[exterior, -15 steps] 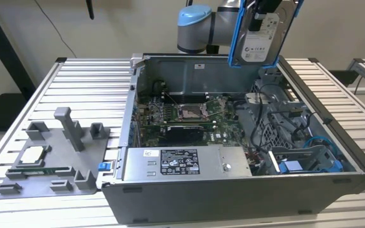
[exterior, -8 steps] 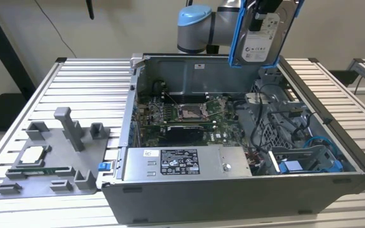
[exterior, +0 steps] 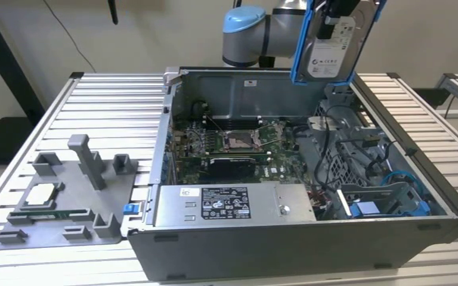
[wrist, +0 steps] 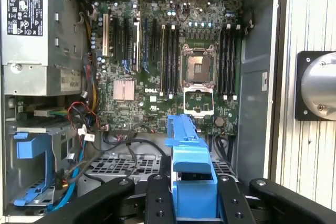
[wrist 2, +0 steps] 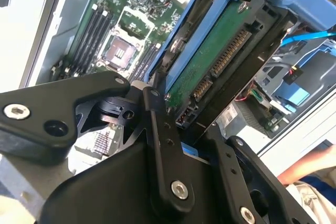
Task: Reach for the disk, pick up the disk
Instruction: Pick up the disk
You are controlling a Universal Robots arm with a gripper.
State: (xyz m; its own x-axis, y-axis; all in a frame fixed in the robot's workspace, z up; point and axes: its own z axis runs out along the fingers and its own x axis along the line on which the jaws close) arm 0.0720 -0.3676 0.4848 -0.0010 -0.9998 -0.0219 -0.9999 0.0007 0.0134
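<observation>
Disk (exterior: 334, 44) hangs long axis vertical, above the open case (exterior: 293, 250). Gripper (wrist: 191, 203) pinches its flat faces at 12 o'clock end; disk clear of bay.

Ribbed metal desk (exterior: 110, 101) carrying an open computer case (exterior: 293, 250), grey fixture plate (exterior: 62, 202) lying beside it on the exterior view's left
</observation>
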